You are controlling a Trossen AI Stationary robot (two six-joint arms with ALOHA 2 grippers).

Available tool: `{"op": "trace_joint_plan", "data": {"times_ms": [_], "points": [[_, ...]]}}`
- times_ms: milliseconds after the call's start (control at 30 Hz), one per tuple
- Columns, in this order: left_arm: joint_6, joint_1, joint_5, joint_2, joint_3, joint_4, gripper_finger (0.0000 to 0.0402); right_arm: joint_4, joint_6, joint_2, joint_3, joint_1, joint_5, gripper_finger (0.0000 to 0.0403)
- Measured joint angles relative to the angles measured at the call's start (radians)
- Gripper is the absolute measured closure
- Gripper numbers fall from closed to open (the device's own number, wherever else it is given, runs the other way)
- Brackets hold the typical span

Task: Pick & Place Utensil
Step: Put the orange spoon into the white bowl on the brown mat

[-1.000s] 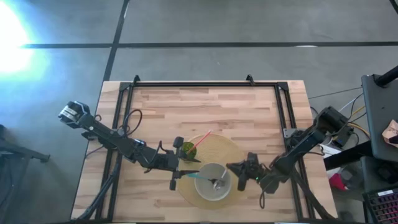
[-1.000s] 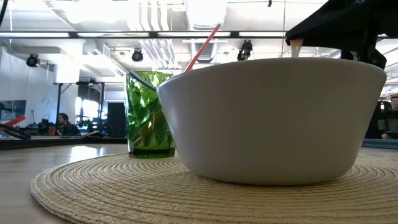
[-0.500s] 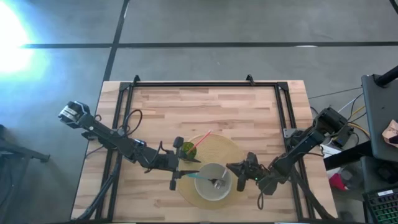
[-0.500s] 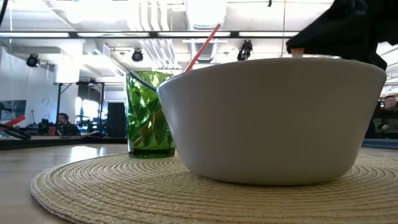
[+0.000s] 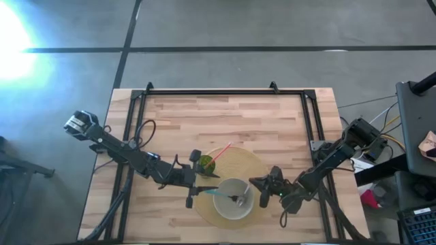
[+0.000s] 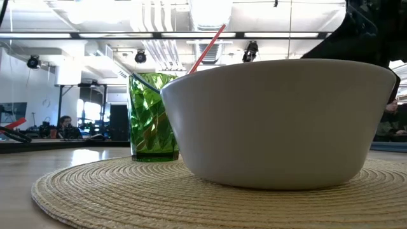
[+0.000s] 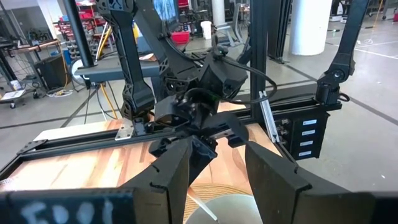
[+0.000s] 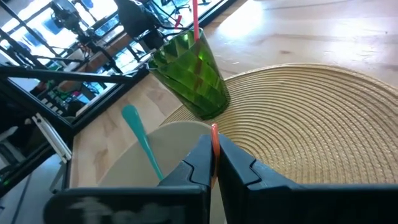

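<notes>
A white bowl (image 5: 233,199) stands on a round woven placemat (image 5: 255,163), next to a green faceted cup (image 5: 206,163) with a red straw. A teal utensil (image 5: 216,194) leans in the bowl, its handle over the left rim. My right gripper (image 5: 254,184) is at the bowl's right rim, shut on a thin orange-edged utensil whose grey end (image 5: 238,199) lies in the bowl. My left gripper (image 5: 197,180) waits open at the bowl's left side, touching nothing. In the low view the bowl (image 6: 280,121) hides what is inside it. My right gripper pinches the utensil's thin orange handle (image 8: 214,130) between its two fingers. The fingers come slanting down from the table's right side. The handle runs along the fingers and sticks out past their tips toward the bowl (image 8: 180,146). The gripper hides the rest of the hold.
The cup (image 8: 189,71) stands just beyond the bowl on the far-left part of the placemat (image 8: 298,118). Black frame rails (image 5: 310,122) run along the table's left, right and far edges. Bare wood (image 5: 225,119) lies on the far half of the table.
My right gripper has sunk a little at the bowl's right rim. In the low view, the pale tip that showed below it a second ago has dropped out of sight behind the rim. The left arm, bowl, cup and teal utensil have kept still.
</notes>
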Motion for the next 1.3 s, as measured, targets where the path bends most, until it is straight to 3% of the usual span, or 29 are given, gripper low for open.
{"op": "trace_joint_plan", "data": {"times_ms": [1300], "points": [[-0.001, 0.001, 0.0, -0.004, 0.0, -0.007, 0.025, -0.039, 0.0, -0.001, -0.041, 0.0, -0.04, 0.0381]]}}
